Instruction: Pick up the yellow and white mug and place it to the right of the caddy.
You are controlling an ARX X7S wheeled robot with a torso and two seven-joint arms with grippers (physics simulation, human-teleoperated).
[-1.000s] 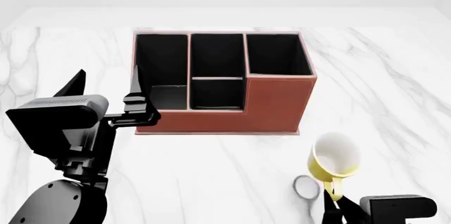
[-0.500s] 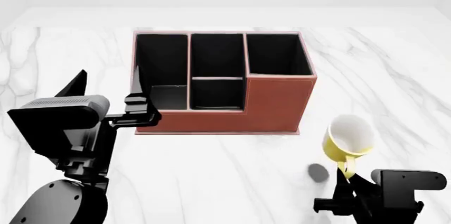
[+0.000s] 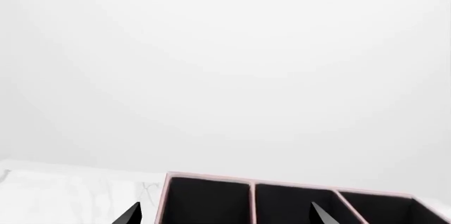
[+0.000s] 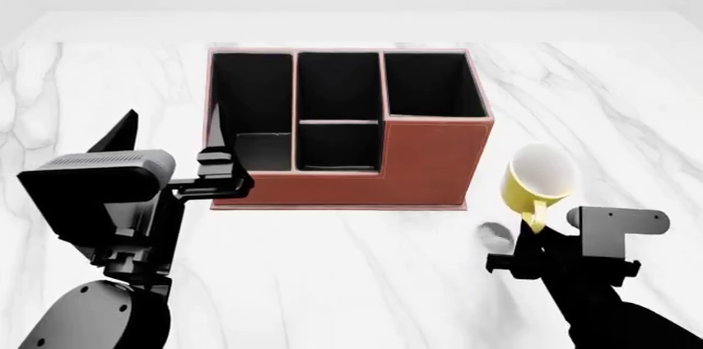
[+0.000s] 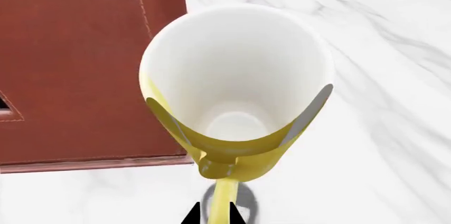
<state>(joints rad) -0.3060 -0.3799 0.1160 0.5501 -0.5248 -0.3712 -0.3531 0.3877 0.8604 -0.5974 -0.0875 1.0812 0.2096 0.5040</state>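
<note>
Yellow mug (image 4: 537, 180) is pinched by its handle in the right gripper (image 4: 535, 234), lifted clear of the marble table (image 4: 351, 267) just right of the caddy (image 4: 349, 131). Left gripper (image 4: 220, 169) stands with its fingers spread, holding nothing, at the caddy's left front corner.

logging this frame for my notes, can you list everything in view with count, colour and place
large reddish-brown leather-look caddy: one, black compartments inside, centre of the table
small yellow and white mug: one, yellow outside, white inside, lifted off the table just right of the caddy, held by its handle
white marble table: one, grey veining, under everything
left gripper: one, black, at the caddy's front left corner, empty
right gripper: one, black, shut on the mug's handle
</note>
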